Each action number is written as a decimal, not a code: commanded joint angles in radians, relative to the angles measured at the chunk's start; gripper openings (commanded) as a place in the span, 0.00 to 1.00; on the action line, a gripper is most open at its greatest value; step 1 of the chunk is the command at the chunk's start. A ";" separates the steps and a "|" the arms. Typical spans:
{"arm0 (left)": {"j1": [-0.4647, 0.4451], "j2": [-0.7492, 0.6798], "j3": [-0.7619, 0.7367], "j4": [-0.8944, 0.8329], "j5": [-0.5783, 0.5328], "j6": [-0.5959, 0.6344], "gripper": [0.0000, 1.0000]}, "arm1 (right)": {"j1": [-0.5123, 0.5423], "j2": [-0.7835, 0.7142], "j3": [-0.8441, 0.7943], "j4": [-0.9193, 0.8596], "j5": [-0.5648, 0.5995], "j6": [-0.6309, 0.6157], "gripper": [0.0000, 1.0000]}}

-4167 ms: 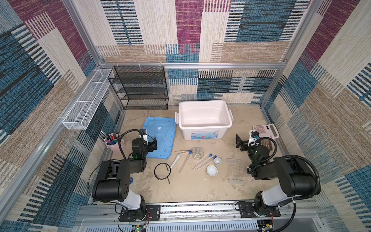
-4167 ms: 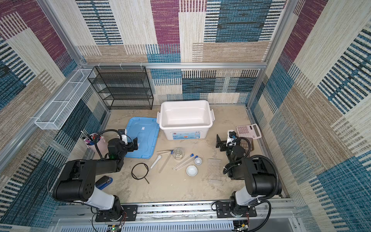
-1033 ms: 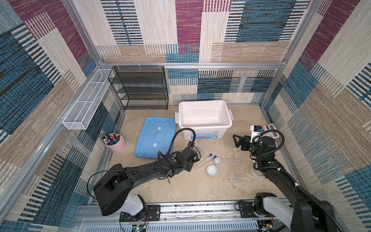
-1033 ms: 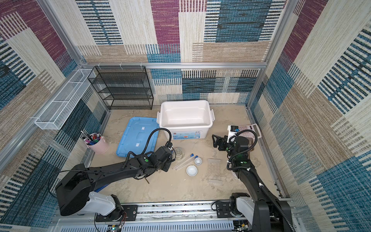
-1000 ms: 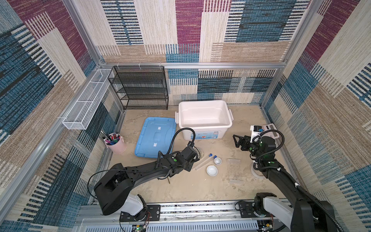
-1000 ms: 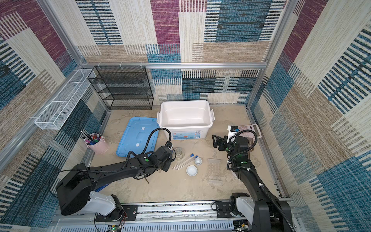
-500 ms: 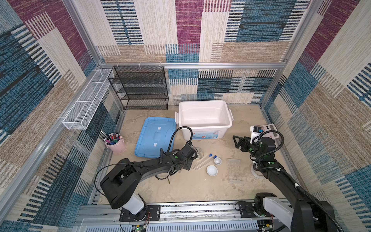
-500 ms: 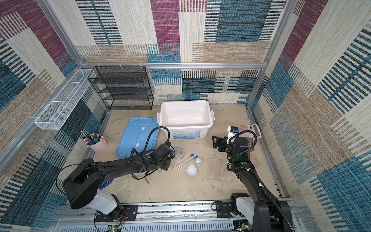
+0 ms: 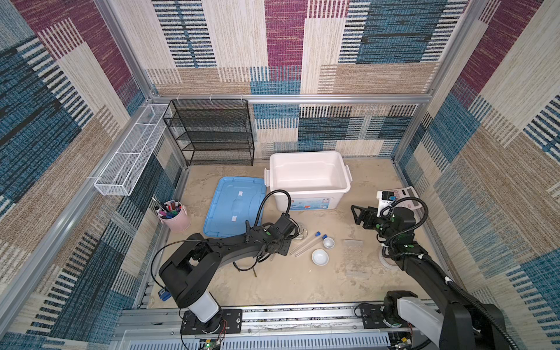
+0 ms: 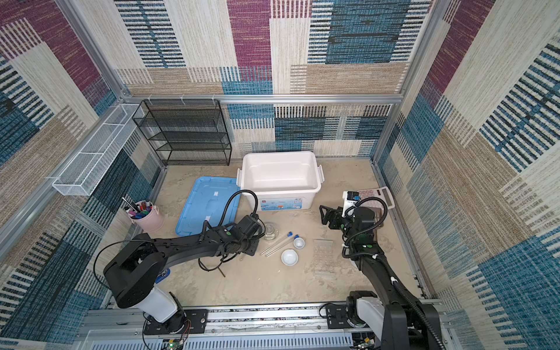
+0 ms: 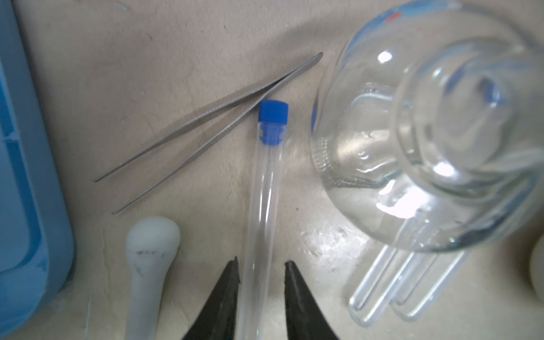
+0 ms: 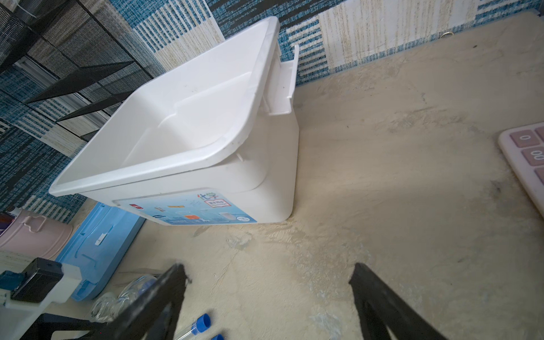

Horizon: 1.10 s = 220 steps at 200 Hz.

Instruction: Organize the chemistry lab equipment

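The left claw has swung in over the sandy desk and straddles a clear blue-capped test tube lying beside the round glass flask, jaws narrowing, not yet clenched. The right claw hangs released, empty; a first pickup looks imminent.

A test tube lies on the tabletop between my left fingers, the pestle just outside one, the flask outside the other with two more tubes just beside it; tweezers lie beyond the tips. My right fingers face the bin, well apart
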<state>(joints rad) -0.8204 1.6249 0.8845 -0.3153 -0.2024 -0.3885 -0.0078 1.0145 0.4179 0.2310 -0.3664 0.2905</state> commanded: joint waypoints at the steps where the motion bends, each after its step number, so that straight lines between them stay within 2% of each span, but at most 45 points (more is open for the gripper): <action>1: 0.001 0.002 0.004 -0.023 0.005 0.016 0.31 | 0.002 -0.009 0.004 -0.005 0.002 0.014 0.90; 72: 0.004 0.015 -0.005 -0.021 0.017 0.008 0.30 | 0.002 0.004 0.049 -0.140 0.085 0.019 0.87; 88: 0.004 0.018 -0.008 -0.020 0.022 0.005 0.30 | 0.002 0.010 0.063 -0.200 0.138 0.044 0.87; 115: 0.005 0.020 -0.012 -0.006 0.033 0.003 0.29 | 0.009 0.032 0.104 -0.343 0.197 0.078 0.95; 173: 0.004 0.018 -0.021 0.003 0.042 0.008 0.23 | 0.148 0.049 0.164 -0.523 0.342 0.145 0.99; 220: 0.003 0.013 -0.035 0.044 0.059 0.011 0.19 | 0.201 0.039 0.163 -0.622 0.373 0.186 0.99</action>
<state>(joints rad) -0.8158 1.6394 0.8566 -0.3035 -0.1738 -0.3893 0.1711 1.0698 0.5816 -0.3210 -0.0395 0.4427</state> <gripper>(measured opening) 0.199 0.991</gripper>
